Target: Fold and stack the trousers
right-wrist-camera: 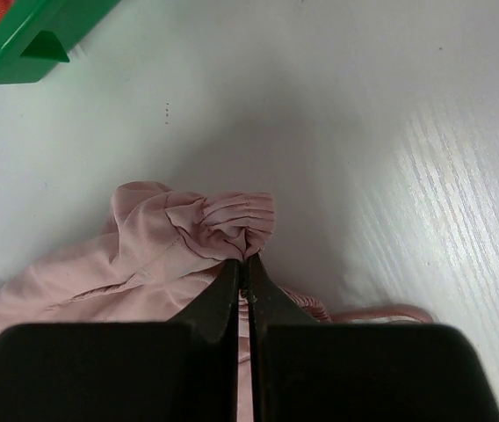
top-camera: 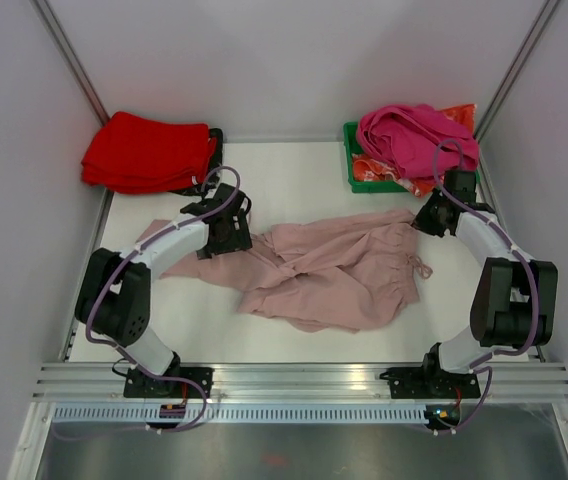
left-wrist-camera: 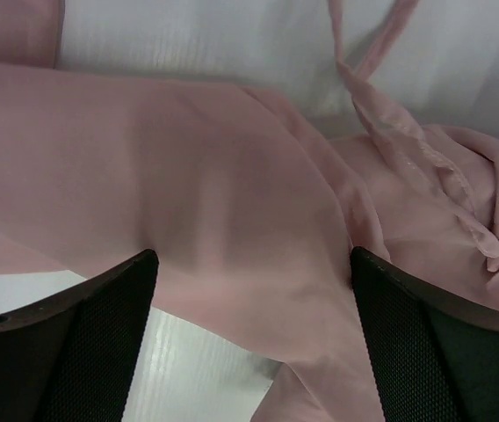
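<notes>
R end effector (right-wrist-camera: 243,264) clamped on trousers (top-camera: 334,270) at 2 o'clock edge, prob. anchoring for the fold; L end effector (left-wrist-camera: 249,290) wide open, empty, over 9 o'clock leg.

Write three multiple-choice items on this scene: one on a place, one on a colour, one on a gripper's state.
1. Where is the green bin? A. far left B. far right C. near edge
2. What colour is the folded stack at far left? A. blue B. red C. grey
3. What is the right gripper doing? A. standing open B. shut on nothing C. shut on the trousers
Answers: B, it sits in the far right corner; B, the cloth is vivid red; C, its fingers pinch a gathered pink edge.
</notes>
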`<action>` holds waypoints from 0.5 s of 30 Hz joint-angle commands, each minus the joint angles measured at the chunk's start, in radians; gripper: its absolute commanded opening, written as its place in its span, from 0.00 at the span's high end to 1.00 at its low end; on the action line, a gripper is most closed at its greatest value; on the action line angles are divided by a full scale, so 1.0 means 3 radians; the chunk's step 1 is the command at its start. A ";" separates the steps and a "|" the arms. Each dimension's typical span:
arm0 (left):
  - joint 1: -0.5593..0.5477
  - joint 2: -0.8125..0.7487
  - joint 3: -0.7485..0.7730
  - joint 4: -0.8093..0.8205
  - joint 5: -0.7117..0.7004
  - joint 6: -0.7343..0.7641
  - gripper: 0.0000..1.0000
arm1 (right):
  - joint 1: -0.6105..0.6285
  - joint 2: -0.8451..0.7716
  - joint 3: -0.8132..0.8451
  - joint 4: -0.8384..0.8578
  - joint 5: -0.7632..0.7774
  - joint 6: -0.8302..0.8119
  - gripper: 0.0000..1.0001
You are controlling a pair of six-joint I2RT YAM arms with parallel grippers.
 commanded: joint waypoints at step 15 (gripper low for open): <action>-0.0008 -0.0022 -0.0218 0.0604 -0.0227 -0.0916 0.14 | -0.0028 -0.0023 -0.0106 0.0181 -0.0194 -0.0003 1.00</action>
